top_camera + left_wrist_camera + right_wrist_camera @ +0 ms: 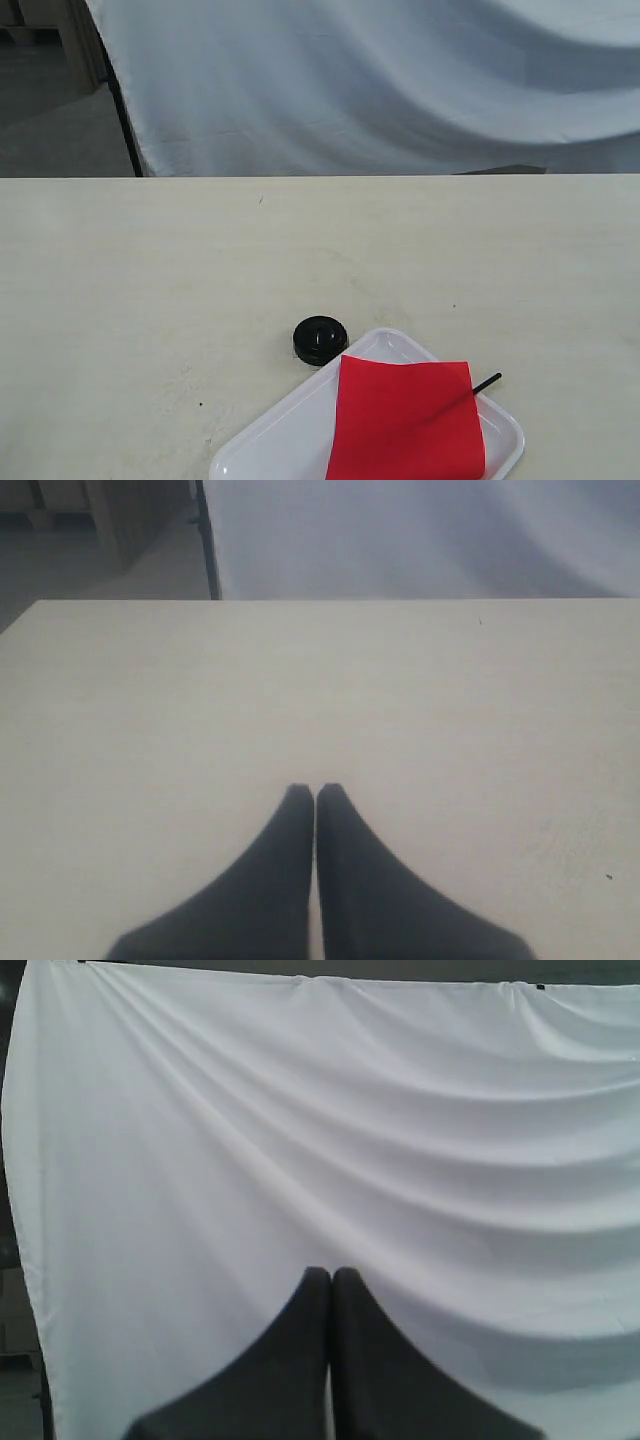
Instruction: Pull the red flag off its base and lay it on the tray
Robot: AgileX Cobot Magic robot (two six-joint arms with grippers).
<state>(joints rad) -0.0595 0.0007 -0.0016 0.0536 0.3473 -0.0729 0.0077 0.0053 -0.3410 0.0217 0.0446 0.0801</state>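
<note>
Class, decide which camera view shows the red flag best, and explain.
The exterior view: the red flag lies flat on the tray, pole tip past the rim. The left wrist view shows the left tool and table; the right wrist view only the right tool and white cloth.

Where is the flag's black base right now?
In the exterior view, the base sits on the table low at centre, beside the tray, up-left of the red flag.

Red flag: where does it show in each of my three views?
Exterior: the red flag lies on the tray, bottom edge, right of centre.
Left wrist: not in it.
Right wrist: not in it.
Shared landmark: the white draped cloth, visible in all three.
</note>
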